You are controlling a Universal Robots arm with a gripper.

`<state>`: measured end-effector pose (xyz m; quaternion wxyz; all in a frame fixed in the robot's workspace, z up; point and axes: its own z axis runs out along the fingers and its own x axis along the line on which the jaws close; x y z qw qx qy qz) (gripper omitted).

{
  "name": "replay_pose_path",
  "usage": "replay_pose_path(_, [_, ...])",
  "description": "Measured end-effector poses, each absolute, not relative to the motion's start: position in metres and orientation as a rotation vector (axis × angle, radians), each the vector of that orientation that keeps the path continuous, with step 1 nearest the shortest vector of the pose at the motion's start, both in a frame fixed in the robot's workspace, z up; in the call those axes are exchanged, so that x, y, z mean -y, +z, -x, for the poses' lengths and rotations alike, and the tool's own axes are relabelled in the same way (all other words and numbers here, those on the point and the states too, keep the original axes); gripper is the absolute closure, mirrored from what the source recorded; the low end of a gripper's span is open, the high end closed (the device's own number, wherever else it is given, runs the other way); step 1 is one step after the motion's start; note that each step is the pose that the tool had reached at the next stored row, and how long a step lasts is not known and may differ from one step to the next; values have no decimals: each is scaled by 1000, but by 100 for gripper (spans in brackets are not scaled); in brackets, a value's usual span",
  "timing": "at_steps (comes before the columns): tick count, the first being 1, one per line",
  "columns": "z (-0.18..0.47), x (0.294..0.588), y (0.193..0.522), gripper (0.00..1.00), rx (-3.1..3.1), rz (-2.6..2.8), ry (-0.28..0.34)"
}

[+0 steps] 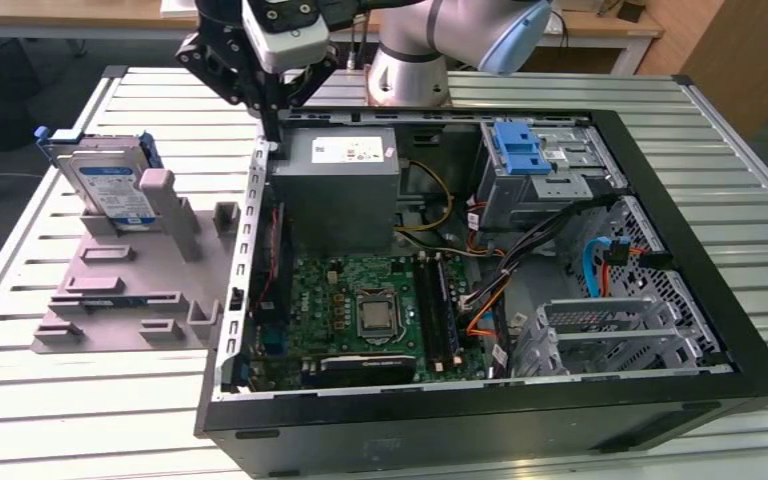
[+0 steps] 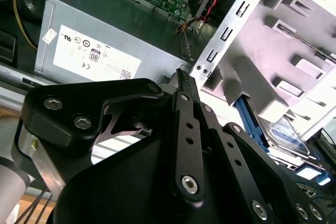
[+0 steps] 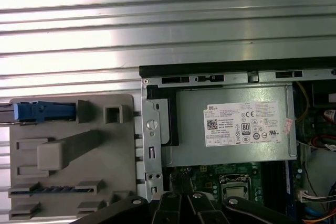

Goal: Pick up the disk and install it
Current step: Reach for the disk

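The disk (image 1: 101, 184) is a silver drive with a white-and-blue label in a blue frame. It stands on edge in the grey slotted stand (image 1: 137, 275) at the exterior view's left. The first wrist view shows the disk (image 3: 43, 112) edge-on in that stand (image 3: 63, 150), and the second wrist view shows the disk (image 2: 287, 132) behind the stand's post. My gripper (image 1: 275, 128) hangs over the back left corner of the open computer case (image 1: 424, 420), well to the right of the disk. Its black fingers meet at the tip with nothing between them in the second wrist view (image 2: 181, 74), and its linkage shows in the first wrist view (image 3: 181, 200).
Inside the case are a grey power supply (image 1: 339, 190), a green motherboard (image 1: 373, 310), loose cables and a metal drive bay with a blue latch piece (image 1: 523, 150). The case and stand rest on a slatted metal table (image 1: 77, 410).
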<state>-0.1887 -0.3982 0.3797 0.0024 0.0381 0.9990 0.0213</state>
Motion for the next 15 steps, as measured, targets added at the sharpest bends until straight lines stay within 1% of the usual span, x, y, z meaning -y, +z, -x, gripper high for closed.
replay_pose_path(15, [196, 398, 378, 89, -3135, -120, 67])
